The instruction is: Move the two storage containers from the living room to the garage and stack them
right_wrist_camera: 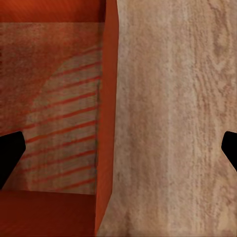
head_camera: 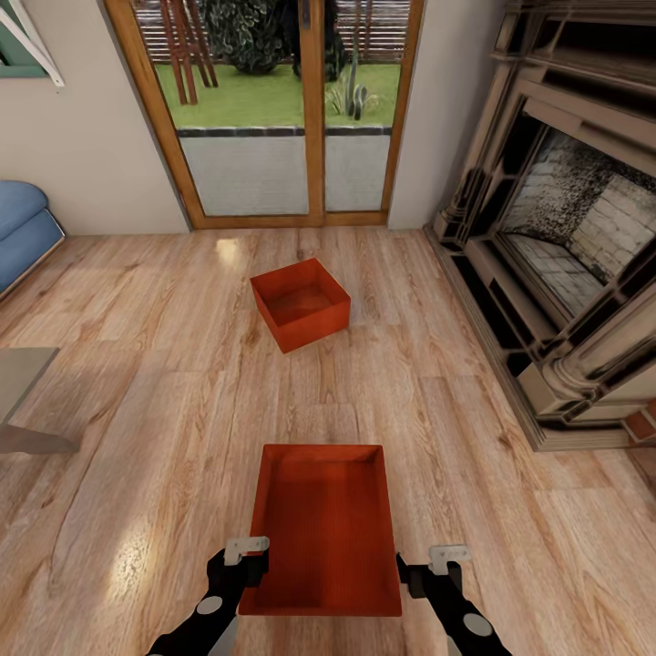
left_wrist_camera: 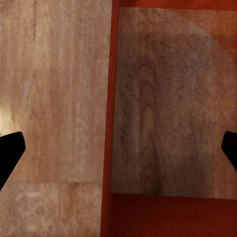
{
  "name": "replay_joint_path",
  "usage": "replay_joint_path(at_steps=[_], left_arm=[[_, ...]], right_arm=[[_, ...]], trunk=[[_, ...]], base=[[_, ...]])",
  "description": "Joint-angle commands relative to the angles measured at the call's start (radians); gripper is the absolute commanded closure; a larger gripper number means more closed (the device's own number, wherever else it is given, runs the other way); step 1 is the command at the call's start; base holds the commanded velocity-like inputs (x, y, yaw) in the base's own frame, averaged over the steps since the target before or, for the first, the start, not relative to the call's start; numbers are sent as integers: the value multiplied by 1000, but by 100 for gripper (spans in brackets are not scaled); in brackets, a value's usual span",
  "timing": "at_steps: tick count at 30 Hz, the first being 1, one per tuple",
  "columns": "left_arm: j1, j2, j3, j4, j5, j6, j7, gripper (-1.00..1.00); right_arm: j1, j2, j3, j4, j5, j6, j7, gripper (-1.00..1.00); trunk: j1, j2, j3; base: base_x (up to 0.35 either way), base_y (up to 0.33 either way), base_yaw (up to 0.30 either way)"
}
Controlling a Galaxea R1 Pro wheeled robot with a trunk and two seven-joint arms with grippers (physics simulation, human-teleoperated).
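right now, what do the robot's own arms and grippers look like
Both arms are black with round grey discs at the joints. The left gripper and right gripper each have black bodies topped by a pale grey bracket with small dark holes. In both wrist views, the fingertips appear plain black.

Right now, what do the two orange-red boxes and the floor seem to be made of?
The near container and the far container look like matte plastic, perhaps painted board: thin, plain, uniform orange-red walls without grain. The floor looks like light wood planks with a slight sheen: visible grain, seams and soft glare patches.
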Motion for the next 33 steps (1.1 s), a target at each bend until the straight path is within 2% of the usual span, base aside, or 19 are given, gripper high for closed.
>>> replay_joint_path(at_steps=[1, 16, 31, 33], left_arm=[[0, 0, 1, 1, -4, -3, 4, -100], [0, 0, 1, 1, -2, -3, 3, -100], [0, -2, 1, 1, -1, -3, 2, -100], [0, -2, 1, 1, -1, -3, 2, -100]], right_arm=[[0, 3, 3, 1, -10, -4, -3, -100], [-1, 9, 3, 1, -11, -4, -6, -100], [0, 9, 4, 1, -10, -4, 1, -100], [0, 9, 4, 1, -10, -4, 1, -100]], trunk=[[0, 0, -1], [0, 0, -1], [57, -105, -48], [57, -105, -48]], base=[[0, 0, 0], [0, 0, 0], [0, 0, 0], [0, 0, 0]])
